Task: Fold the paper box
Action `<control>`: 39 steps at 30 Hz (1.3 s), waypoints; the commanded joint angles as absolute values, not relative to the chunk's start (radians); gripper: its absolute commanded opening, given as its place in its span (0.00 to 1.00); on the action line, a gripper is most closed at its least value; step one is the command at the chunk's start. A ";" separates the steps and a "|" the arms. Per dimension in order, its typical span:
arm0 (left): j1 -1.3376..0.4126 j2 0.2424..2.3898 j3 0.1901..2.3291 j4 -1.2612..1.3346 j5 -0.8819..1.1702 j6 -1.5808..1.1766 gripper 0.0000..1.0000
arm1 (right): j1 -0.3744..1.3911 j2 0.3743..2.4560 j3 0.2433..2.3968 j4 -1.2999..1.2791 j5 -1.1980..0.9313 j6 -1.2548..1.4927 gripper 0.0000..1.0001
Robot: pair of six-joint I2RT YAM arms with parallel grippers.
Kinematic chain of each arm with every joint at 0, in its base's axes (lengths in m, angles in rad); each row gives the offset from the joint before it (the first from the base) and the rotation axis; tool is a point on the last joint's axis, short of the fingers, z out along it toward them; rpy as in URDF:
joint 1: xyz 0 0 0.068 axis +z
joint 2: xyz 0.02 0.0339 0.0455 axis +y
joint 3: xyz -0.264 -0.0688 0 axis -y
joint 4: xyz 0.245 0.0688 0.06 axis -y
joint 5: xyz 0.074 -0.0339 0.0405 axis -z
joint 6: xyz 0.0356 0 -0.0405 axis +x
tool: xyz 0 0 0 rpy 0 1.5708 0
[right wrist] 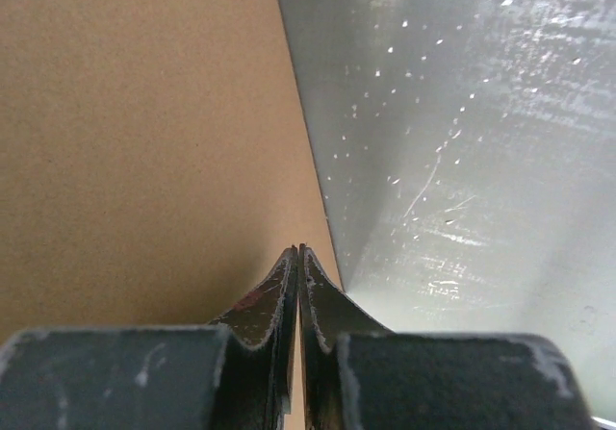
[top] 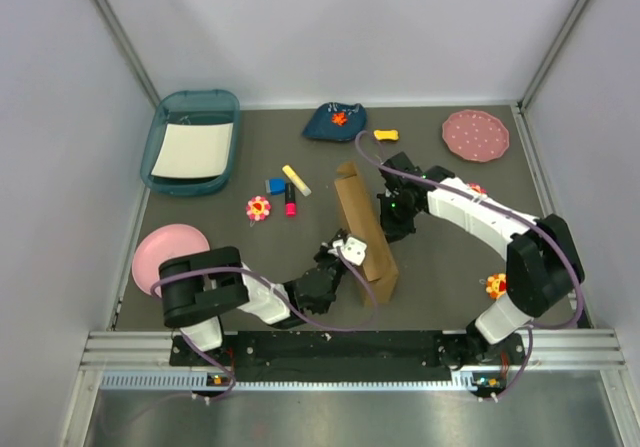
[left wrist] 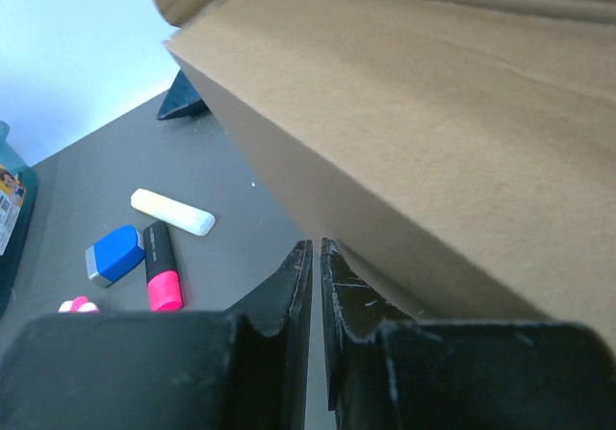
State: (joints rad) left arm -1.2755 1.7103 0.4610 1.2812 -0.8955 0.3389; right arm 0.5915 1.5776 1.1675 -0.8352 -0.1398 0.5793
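Note:
The paper box [top: 362,229] is a brown cardboard piece standing on edge in the middle of the table, running from far to near. My left gripper [top: 345,242] is shut and empty, with its tips against the box's left face well above the table. In the left wrist view the box [left wrist: 433,132] looms to the upper right of the gripper [left wrist: 315,247]. My right gripper [top: 388,225] is shut at the box's right side. In the right wrist view its tips [right wrist: 298,249] touch the brown panel [right wrist: 144,141] by its edge.
A teal tray [top: 166,127] with a white sheet stands far left, and a pink plate [top: 165,252] near left. A dotted pink plate [top: 475,135] and a dark pouch [top: 335,122] lie at the back. A yellow stick [top: 296,180], blue eraser [top: 275,185], highlighter [top: 290,203] and one flower toy [top: 259,208] lie left of the box.

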 commanded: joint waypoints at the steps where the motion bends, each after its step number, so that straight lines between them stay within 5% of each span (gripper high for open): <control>1: -1.282 1.634 0.460 1.508 -0.897 0.363 0.13 | 0.529 1.554 1.216 -0.851 -0.149 0.551 0.02; 16: -1.279 1.422 0.348 1.465 -1.031 0.396 0.15 | 0.439 1.404 1.298 -0.939 0.029 0.514 0.02; 20: -1.243 1.304 0.348 1.247 -1.065 0.297 0.15 | 0.440 1.287 1.279 -0.928 0.138 0.518 0.01; 25: -0.966 1.062 0.434 0.515 -0.759 -0.414 0.13 | 0.439 1.171 1.154 -0.873 0.153 0.551 0.00; 39: -0.665 1.262 0.603 0.469 -0.298 -0.600 0.19 | 0.440 0.730 0.687 -0.690 0.034 0.738 0.00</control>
State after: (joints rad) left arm -0.7345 1.1904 0.5266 0.4622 -0.4549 -0.4896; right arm 0.4419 0.8082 0.7586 -0.7841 0.0757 0.6544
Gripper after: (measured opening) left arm 0.187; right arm 0.003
